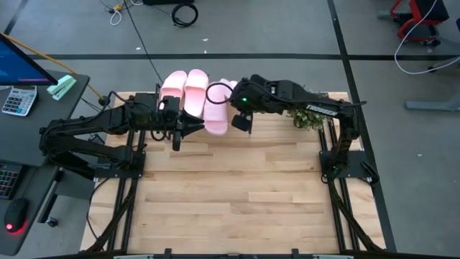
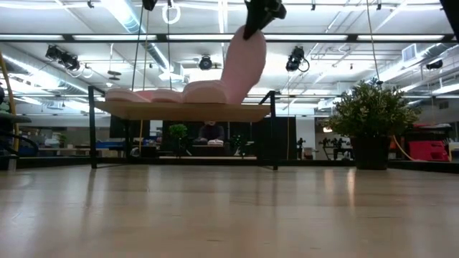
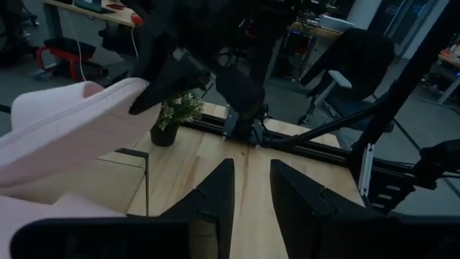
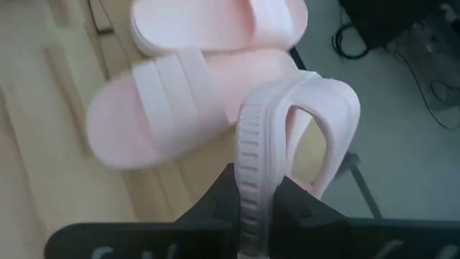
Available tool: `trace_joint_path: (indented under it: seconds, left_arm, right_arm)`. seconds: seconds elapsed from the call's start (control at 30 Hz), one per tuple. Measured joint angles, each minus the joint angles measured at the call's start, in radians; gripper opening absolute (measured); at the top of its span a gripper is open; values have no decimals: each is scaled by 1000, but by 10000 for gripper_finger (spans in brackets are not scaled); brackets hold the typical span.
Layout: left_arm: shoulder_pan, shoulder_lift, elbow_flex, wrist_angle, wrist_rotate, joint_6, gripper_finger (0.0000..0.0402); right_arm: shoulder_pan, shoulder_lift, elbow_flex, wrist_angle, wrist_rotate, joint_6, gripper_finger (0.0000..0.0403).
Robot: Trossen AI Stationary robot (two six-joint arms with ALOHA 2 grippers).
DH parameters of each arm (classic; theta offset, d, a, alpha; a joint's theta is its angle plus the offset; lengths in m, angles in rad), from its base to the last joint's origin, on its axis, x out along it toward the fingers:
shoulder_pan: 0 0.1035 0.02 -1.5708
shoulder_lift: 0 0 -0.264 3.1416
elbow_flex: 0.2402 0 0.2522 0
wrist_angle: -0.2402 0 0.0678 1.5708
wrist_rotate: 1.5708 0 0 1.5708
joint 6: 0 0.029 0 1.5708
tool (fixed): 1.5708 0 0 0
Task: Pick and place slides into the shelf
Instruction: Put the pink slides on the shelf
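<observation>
Three pale pink slides [image 1: 184, 88] lie side by side on the shelf [image 2: 186, 111] at the table's far edge; two of them show in the right wrist view too [image 4: 180, 108]. My right gripper [image 4: 251, 194] is shut on a fourth slide [image 1: 217, 114] just right of them, which stands tilted [image 2: 244, 64] over the shelf's plank. My left gripper [image 1: 178, 133] hovers open beside the shelf's near edge, left of the held slide, and touches nothing; its fingers [image 3: 215, 194] point across the table toward the right arm. My right gripper pinches the slide's sole by its ribbed side rim [image 4: 251, 162], between the two fingers, at the raised end. The fingers come from above, slanting from the table's right. The slide stands steeply tilted, strap [image 4: 327, 122] to one side, its lower end [image 2: 215, 92] on the shelf's plank.
A small potted plant [image 1: 309, 115] stands at the table's far right corner, under the right arm. The wooden tabletop [image 1: 237, 187] stretches bare toward the near edge. The shelf's thin black legs [image 2: 92, 129] stand on the table. A desk with a calculator [image 1: 18, 101] is off to the left.
</observation>
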Motion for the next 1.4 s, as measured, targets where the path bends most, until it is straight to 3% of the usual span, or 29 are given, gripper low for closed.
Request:
trace_joint_path:
  seconds: [0.23,0.5,1.03,1.4]
  left_arm:
    - [0,0,0,0,0,1,100]
    - [0,0,0,0,0,10,97]
    - [0,0,0,0,0,10,95]
    - [0,1,0,1,1,10,94]
  right_arm:
    - [-6,-1,0,29,-7,1,38]
    - [-14,-2,0,18,67,-39,38]
    - [28,-3,0,-140,133,-91,38]
    - [73,41,0,-190,194,-279,37]
